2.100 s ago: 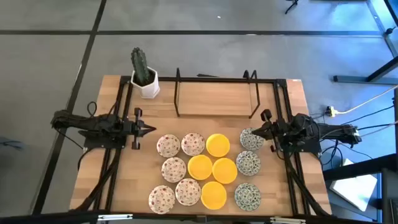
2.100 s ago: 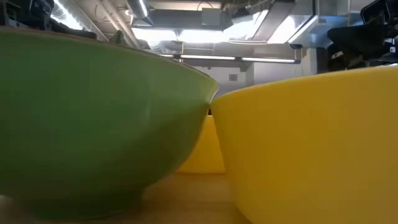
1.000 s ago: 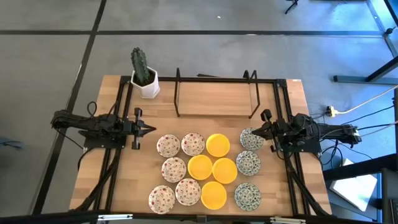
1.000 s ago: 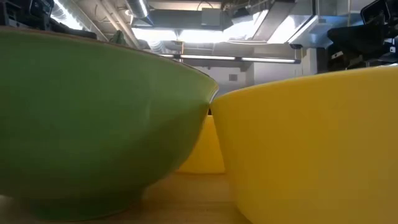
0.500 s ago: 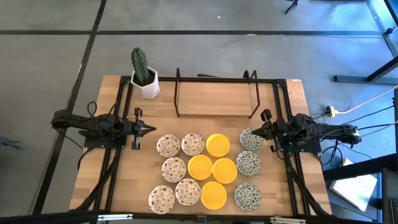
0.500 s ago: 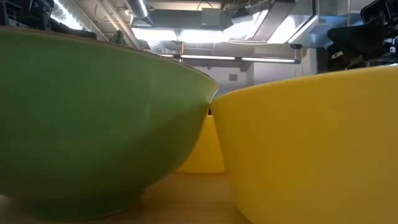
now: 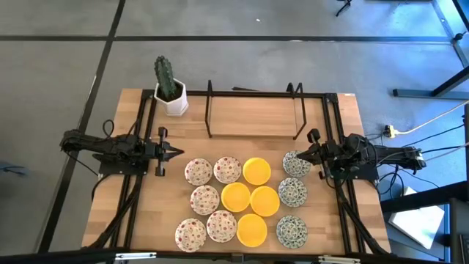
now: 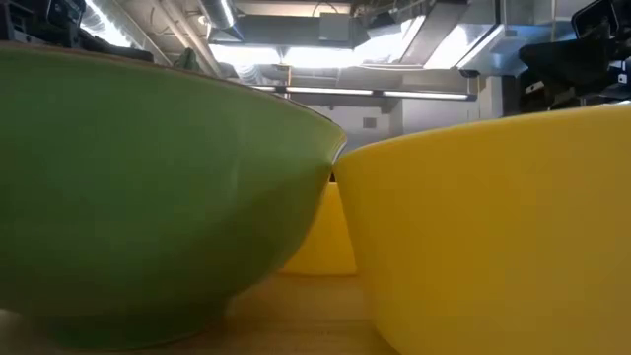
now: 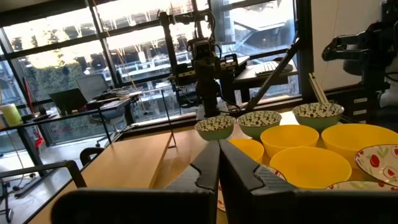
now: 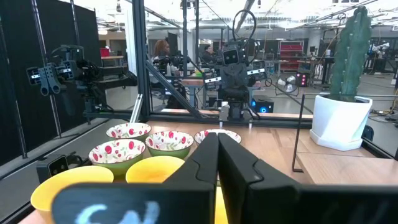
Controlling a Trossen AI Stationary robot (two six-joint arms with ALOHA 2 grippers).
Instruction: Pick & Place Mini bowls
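Note:
The mini bowls stand rim up in a cluster on the wooden table's near half. Several are white with red specks (image 7: 204, 199), several are yellow (image 7: 251, 198), and three are grey-green patterned (image 7: 292, 191). My left gripper (image 7: 178, 152) is shut and level at the cluster's left side, just short of a red-specked bowl (image 7: 198, 171). My right gripper (image 7: 299, 155) is shut and level at the right side, by the farthest grey-green bowl (image 7: 297, 163). The left wrist view shows shut fingers (image 9: 219, 165), as does the right wrist view (image 10: 217, 155). A green-sided bowl (image 8: 148, 197) and a yellow bowl (image 8: 493, 227) fill the low view.
A white pot with a cactus (image 7: 170, 88) stands at the far left corner. A black wire rack (image 7: 255, 110) stands along the far edge, with bare wood (image 7: 249, 143) between it and the bowls. People (image 10: 163, 50) are in the room beyond the table.

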